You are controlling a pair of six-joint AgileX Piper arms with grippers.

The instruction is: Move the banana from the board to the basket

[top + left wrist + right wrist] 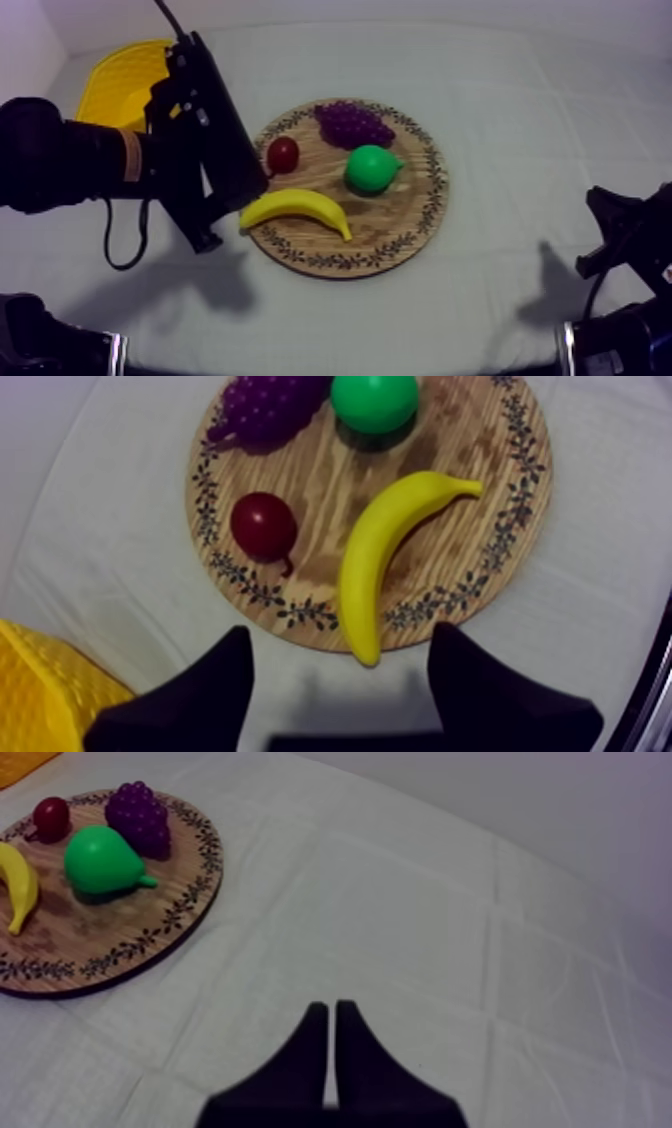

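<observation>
Yellow basket (115, 85): noted outboard of the left jaws, behind and beside their left finger, on the surface (520, 120). No fruit was seen in the visible part.

Left jaws: held wide open, nothing gripped. The two black fingers (205, 696) were seen apart over the cloth, tips just short of the rim of the wooden board (400, 240). No contact with any fruit was observed.

Small red fruit (283, 154): recorded on the board, ahead of the left finger of the left jaws and just beside the banana's middle, not touching it.

Banana (296, 208): found lying flat on the board, not in the basket. Its near end was placed straight ahead of the open gap of the left jaws, close to the rim; its far end was curved away toward the right finger's side.

Bunch of grapes (352, 123) and pear (371, 168): logged at the far side of the board from the left jaws, side by side, beyond the red fruit and the banana.

Right jaws: closed together as a narrow wedge, nothing held, over bare cloth. The board was noted well ahead of them and off to their left.
</observation>
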